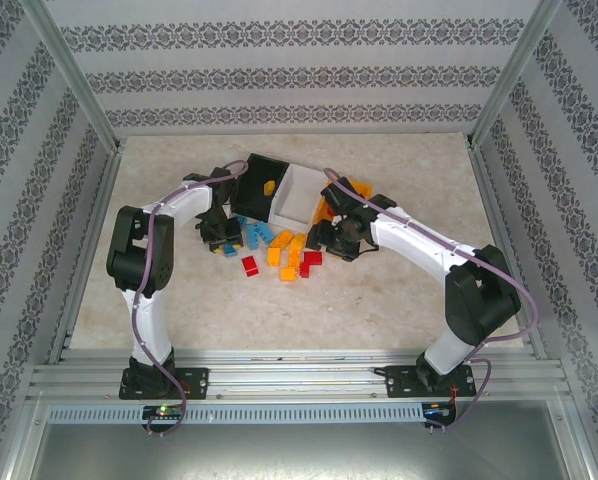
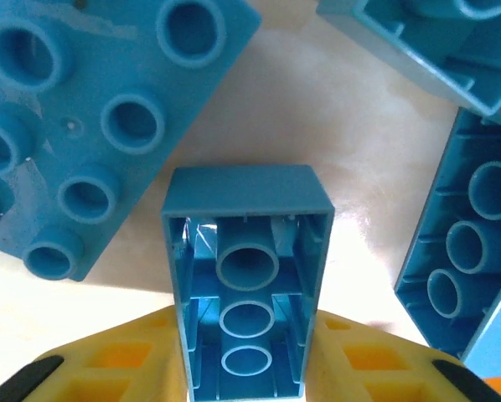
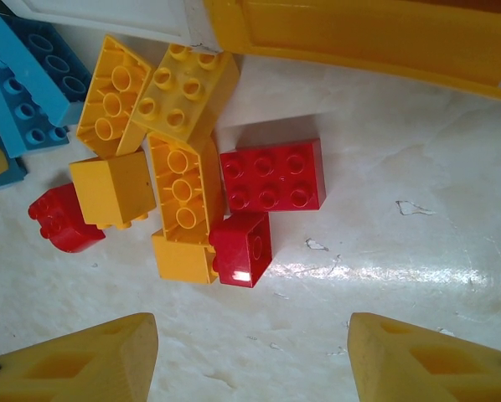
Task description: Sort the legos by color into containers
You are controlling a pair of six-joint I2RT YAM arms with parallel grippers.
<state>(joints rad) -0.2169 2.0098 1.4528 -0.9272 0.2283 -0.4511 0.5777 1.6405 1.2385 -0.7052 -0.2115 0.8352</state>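
**Loose plastic bricks** [image 1: 274, 250], red, light blue and orange-yellow. They are scattered across the middle of the pale stone-patterned counter [image 1: 399, 290], just in front of the bins. They are unsorted and probably lie there for pickup.

**Three open rectangular plastic bins.** These stand in a row toward the middle of the counter's far edge: black bin [image 1: 264, 165], white bin [image 1: 304, 190], orange bin [image 3: 359, 33]. A single orange-yellow brick [image 1: 267, 187] lies inside the black bin. Which colour belongs to which bin cannot be judged from that alone.

**Left pincer** [image 2: 246, 318]. It is low over the blue bricks, on the left side of the pile.
- Its yellow fingers [image 2: 108, 368] are drawn in against the two long sides of a light blue rectangular brick [image 2: 246, 251], which they pinch.
- That brick lies hollow side up, and a broad light blue studded plate [image 2: 83, 126] lies close beside it.
- Whether the brick is clear of the counter cannot be told.
- The grip across the narrow width probably serves to lift the brick and carry it to a bin.

**Right pincer** [image 3: 250, 368]. It is beside the orange bin, over the right side of the pile.
- It is spread wide, with nothing held or touched.
- It hangs over bare counter, short of a flat red six-stud brick [image 3: 271, 176] and a small red square brick [image 3: 242, 249].
- These two sit tight against several orange-yellow bricks, so the crowding could make a clean grab difficult.
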